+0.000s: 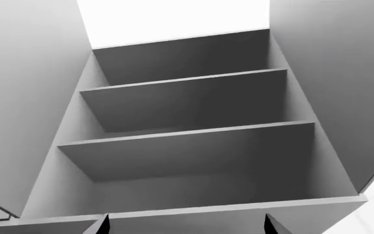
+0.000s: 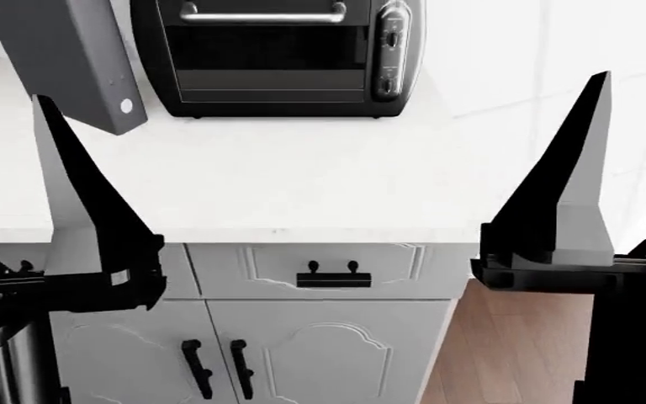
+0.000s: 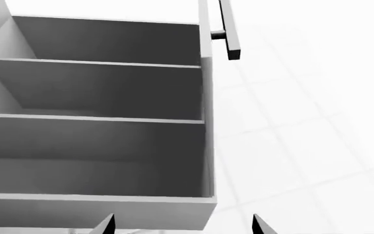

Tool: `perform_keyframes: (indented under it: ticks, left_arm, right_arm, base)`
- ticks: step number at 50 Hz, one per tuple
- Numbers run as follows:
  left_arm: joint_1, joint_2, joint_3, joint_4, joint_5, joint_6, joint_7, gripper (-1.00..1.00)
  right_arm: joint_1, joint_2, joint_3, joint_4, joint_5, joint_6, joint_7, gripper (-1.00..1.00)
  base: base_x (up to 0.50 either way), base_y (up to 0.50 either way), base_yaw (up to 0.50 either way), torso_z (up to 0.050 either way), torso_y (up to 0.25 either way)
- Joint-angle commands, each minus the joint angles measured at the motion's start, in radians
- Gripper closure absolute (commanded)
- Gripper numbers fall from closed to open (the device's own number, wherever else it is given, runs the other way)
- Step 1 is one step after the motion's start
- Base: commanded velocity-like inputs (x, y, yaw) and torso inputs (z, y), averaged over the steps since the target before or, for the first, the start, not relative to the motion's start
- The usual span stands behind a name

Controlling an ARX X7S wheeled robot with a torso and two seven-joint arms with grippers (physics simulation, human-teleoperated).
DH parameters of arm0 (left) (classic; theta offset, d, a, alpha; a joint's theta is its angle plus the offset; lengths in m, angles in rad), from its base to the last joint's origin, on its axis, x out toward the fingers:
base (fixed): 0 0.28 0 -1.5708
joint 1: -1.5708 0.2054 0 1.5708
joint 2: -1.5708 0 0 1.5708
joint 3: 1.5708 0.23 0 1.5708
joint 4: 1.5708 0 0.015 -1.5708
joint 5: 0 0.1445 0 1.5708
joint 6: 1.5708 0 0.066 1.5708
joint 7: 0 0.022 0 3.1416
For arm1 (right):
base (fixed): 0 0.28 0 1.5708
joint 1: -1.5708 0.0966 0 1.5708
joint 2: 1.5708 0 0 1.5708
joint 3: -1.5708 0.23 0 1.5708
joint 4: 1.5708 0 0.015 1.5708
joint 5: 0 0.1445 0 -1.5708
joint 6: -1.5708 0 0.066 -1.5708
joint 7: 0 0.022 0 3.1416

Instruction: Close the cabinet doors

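Shelves show bare in both wrist views because the tall dark grey slab cabinet doors (image 2: 71, 59) stand swung out above the white counter (image 2: 300, 194). I hold my left gripper (image 2: 82, 202) and right gripper (image 2: 564, 181) raised, fingers spread wide and empty, for pushing.

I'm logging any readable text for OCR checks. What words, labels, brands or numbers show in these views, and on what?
None can be read.
Toaster oven: its control panel carries knobs with marks too small and blurred to read.
Cabinet door: only a plain white dot, no text.
Shelves: bare of lettering.
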Motion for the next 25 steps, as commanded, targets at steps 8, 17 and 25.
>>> perform_keyframes:
  ticks: [8, 17, 25]
  left_arm:
    - [0.0, -0.015, 0.009, 0.003, 0.001, -0.001, -0.019, -1.0]
    - [-0.001, -0.022, 0.012, 0.003, -0.002, -0.001, -0.026, -1.0]
    - [0.002, -0.028, 0.017, 0.001, -0.002, 0.003, -0.032, -1.0]
  right_arm:
    - [0.009, 0.024, -0.011, -0.008, 0.017, 0.012, 0.012, -1.0]
    - [-0.012, 0.031, -0.017, 0.006, 0.02, -0.024, 0.017, -1.0]
    - [-0.02, 0.038, -0.023, 0.014, 0.023, -0.038, 0.023, -1.0]
  base:
    - [0.5, 0.0, 0.0, 0.0, 0.0]
    - [0.5, 0.0, 0.0, 0.0, 0.0]
    - [0.5, 0.0, 0.0, 0.0, 0.0]
